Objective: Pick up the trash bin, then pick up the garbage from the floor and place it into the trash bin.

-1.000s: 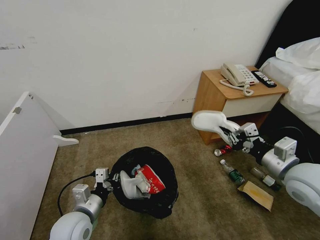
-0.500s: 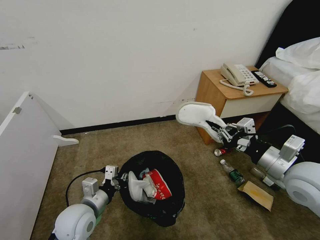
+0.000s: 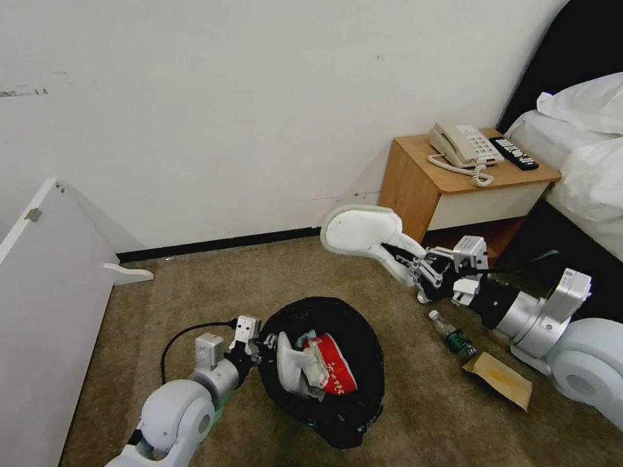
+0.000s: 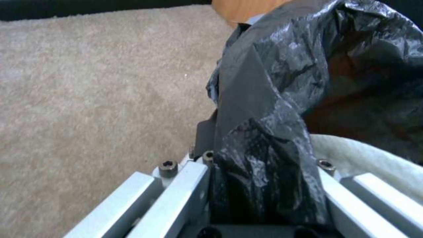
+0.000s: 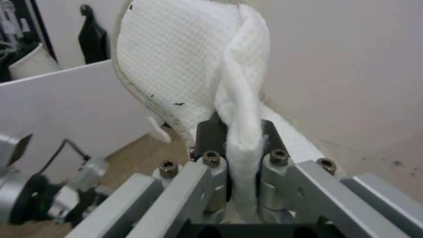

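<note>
Our left gripper (image 3: 263, 342) jaws clamp the bin (image 3: 324, 370) rim; right gripper (image 3: 405, 261) jaws pinch a slipper (image 3: 360, 232). We should centre it over the opening before releasing.

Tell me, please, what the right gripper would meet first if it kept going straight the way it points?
Probably the white wall: the right gripper, shut on the white slipper, points up-left above the trash bin, though depth is unclear.

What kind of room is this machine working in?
Most likely a hotel bedroom: a wooden nightstand holds a corded telephone and remote control, beside a bed with white pillows, on carpet.
</note>
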{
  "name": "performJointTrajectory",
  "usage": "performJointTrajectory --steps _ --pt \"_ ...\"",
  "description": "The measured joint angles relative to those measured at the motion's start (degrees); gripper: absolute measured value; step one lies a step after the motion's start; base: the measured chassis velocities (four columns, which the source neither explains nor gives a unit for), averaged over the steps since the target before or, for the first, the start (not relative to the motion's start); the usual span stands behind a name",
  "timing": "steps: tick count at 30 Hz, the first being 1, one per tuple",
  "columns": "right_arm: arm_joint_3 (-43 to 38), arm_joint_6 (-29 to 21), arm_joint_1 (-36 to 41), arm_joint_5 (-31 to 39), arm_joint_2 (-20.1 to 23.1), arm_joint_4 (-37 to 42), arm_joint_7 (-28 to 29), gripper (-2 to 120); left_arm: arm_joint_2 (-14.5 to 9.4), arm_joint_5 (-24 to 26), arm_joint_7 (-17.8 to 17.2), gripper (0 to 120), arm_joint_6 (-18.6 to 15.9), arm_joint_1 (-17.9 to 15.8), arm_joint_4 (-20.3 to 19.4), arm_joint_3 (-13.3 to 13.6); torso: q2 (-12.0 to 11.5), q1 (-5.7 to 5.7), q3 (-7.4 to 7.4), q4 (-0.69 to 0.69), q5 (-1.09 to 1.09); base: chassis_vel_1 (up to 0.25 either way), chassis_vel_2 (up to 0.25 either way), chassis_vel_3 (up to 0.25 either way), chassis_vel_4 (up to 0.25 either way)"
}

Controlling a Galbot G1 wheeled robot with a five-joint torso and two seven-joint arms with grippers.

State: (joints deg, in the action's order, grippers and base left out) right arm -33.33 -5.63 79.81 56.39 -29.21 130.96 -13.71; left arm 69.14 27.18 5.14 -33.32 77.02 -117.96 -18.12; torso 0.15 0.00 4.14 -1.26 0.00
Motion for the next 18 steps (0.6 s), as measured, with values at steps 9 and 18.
performJointTrajectory --steps 9,18 --pt "5.19 -0.03 -2.47 -0.19 -1.06 -2.47 -1.29 4 0.97 1.24 -0.87 4 -0.63 -4.37 1.44 2.79 0.0 0.0 0.01 0.0 0.0 0.0 0.0 0.0 0.0" --pt "14.55 -0.32 -9.63 -1.05 -4.83 -5.09 -1.15 4 1.53 2.49 -1.42 4 -0.88 -6.43 1.97 3.74 0.0 0.0 0.01 0.0 0.0 0.0 0.0 0.0 0.0"
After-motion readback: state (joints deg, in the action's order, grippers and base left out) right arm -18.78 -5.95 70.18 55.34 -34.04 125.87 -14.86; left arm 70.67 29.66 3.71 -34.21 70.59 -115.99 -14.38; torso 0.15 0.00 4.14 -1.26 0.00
